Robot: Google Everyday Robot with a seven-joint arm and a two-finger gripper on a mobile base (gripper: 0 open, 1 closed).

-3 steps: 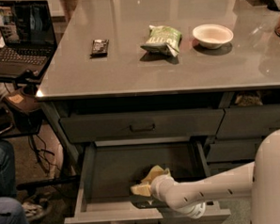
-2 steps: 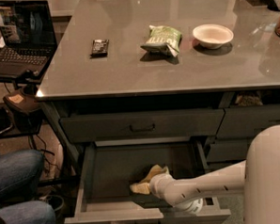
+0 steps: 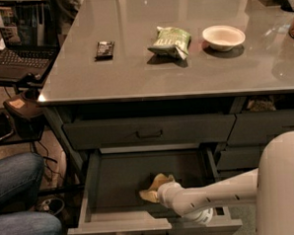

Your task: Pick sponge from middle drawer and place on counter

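Table (image 3: 135,75): glossy grey top carrying a green snack bag (image 3: 170,41), a pale bowl (image 3: 224,37) and a small dark packet (image 3: 105,49).
Middle drawer (image 3: 120,173): pulled open, dark flat floor showing.
My arm (image 3: 215,195): reaches in from the right.
Sponge (image 3: 150,193): I cannot make it out.
Gripper (image 3: 163,192): in the drawer; I cannot tell whether it grips.

**Colours on and under the counter**

Counter (image 3: 135,75): glossy grey. On it: bag (image 3: 170,40) green with pale print; bowl (image 3: 224,36) cream; packet (image 3: 104,49) black. Below it: middle drawer (image 3: 120,175) dark grey, plain inside; gripper cream with pale yellow fingers, down in that drawer under the counter's front edge.
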